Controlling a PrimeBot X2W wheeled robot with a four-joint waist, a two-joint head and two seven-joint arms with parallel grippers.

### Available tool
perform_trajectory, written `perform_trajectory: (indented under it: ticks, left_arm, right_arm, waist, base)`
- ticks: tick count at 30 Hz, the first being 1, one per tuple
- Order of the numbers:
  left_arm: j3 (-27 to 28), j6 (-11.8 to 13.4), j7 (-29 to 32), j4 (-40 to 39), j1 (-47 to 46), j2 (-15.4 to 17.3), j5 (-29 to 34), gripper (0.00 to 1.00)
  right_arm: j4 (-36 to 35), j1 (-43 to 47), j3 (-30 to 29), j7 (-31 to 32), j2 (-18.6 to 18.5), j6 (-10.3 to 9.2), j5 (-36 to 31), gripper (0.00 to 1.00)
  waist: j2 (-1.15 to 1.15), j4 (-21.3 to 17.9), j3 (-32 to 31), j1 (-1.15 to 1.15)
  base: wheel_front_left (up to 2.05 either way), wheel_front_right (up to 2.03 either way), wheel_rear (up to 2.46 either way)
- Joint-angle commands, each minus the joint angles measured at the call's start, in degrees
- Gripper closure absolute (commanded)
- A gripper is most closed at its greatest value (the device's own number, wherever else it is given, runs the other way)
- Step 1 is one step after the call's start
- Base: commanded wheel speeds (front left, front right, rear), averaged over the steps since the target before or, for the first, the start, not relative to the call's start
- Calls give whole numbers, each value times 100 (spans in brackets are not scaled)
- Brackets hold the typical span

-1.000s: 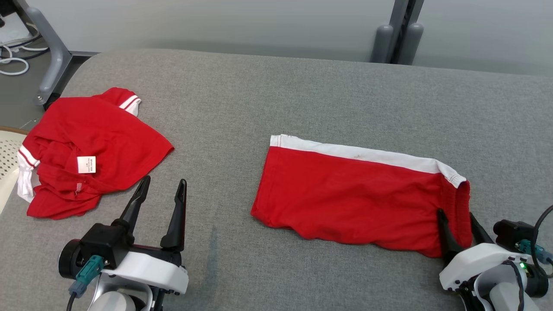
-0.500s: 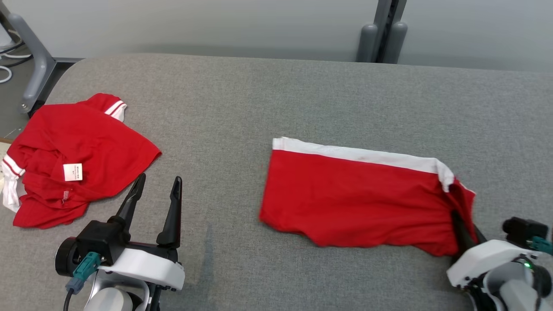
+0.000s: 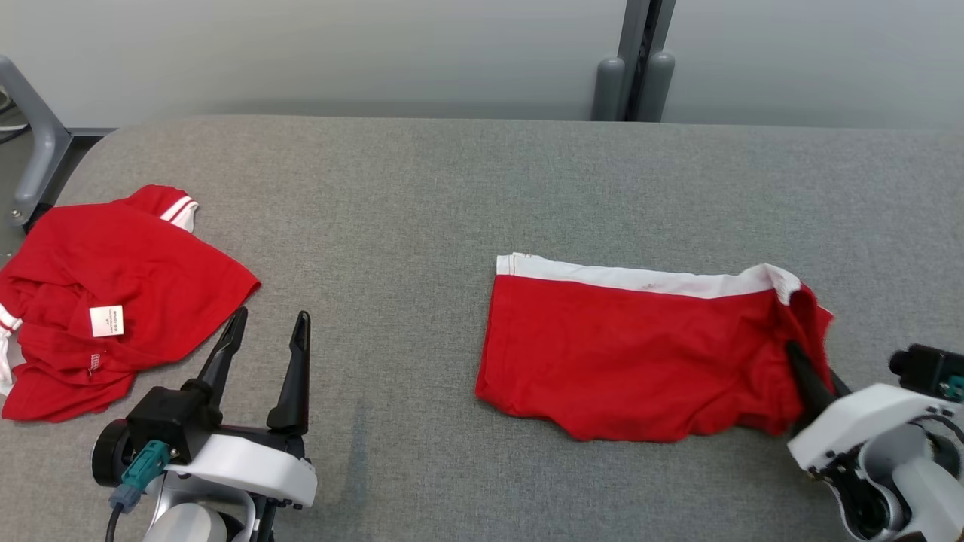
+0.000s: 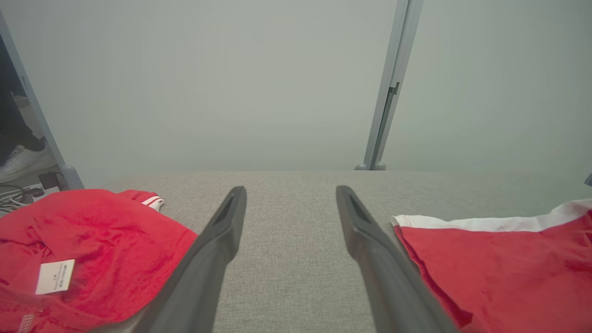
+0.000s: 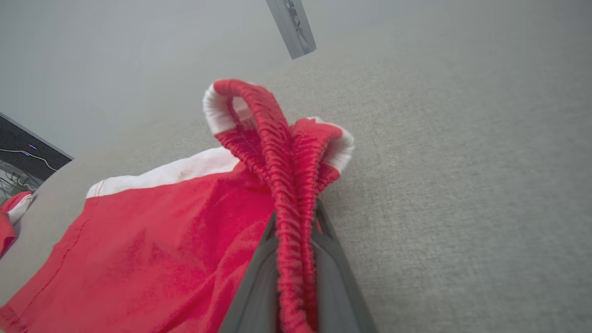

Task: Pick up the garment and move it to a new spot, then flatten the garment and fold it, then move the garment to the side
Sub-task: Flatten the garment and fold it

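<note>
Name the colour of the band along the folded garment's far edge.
White band on red garment; clearest in head view.

White wrist shells (image 3: 241,468), long dark gripper fingers (image 3: 290,376), teal connector (image 3: 144,463), seemingly black cable (image 3: 113,523).

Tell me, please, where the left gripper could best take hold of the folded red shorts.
Probably the near left corner of the shorts, approached from the left, low along the table. That end lies flat with a free edge facing the open left gripper, and the right gripper is shut on the bunched elastic edge at the opposite end.
</note>
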Motion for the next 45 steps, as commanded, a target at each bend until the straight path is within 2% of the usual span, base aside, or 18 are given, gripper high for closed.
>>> perform_trajectory:
  ticks: [1, 6, 11, 19, 29, 30, 32, 37, 42, 45]
  left_arm:
    - [4, 0, 5, 32, 19, 18, -40, 0]
    - [-56, -9, 20, 86, -1, 13, -38, 0]
    - [-94, 7, 8, 91, -22, -5, -32, 0]
    - [-55, 36, -57, 91, 64, -41, -93, 0]
    - [-121, 16, -108, 138, -86, -122, -59, 0]
    - [-113, 27, -111, 140, -88, -126, -57, 0]
    - [-93, 42, -119, 152, -86, -129, -58, 0]
    - [-15, 76, -148, 148, -36, -101, -88, 0]
    - [-9, 95, -153, 144, -15, -56, -82, 0]
    - [-13, 102, -139, 119, -9, -31, -77, 0]
  right_arm:
    - [-278, -86, 106, 238, 22, 1, 272, 100]
    - [-1341, -113, 315, 1176, 136, 2, 1374, 100]
    - [-1768, -257, 485, 1632, 418, 2, 1928, 100]
    - [-1244, -685, 863, 1638, 1017, 2, 2052, 100]
    - [-254, -1097, 1274, 1085, 1102, 2, 1757, 99]
    - [-220, -1139, 1317, 1033, 1112, 2, 1780, 70]
    - [-207, -1200, 1402, 919, 1124, 2, 1796, 0]
    - [-448, -1325, 1702, 628, 1126, 2, 1813, 0]
    - [-818, -1399, 2000, -103, 839, 2, 1404, 0]
    - [-933, -1402, 1976, -438, 612, 2, 1005, 0]
  waist:
    - [0, -16, -46, 0]
    - [0, 120, -104, 0]
    - [0, 351, -70, 0]
    - [0, 676, 25, 0]
    - [0, 878, 184, 0]
    - [0, 869, 202, 0]
    - [0, 832, 223, 0]
    - [0, 691, 234, 0]
    - [0, 538, 175, 0]
    - [0, 433, 132, 0]
  base:
    - [0, 0, 0]
    - [0, 0, 0]
    - [0, 0, 0]
    - [0, 0, 0]
    - [0, 0, 0]
    - [0, 0, 0]
    - [0, 0, 0]
    - [0, 0, 0]
    - [0, 0, 0]
    - [0, 0, 0]
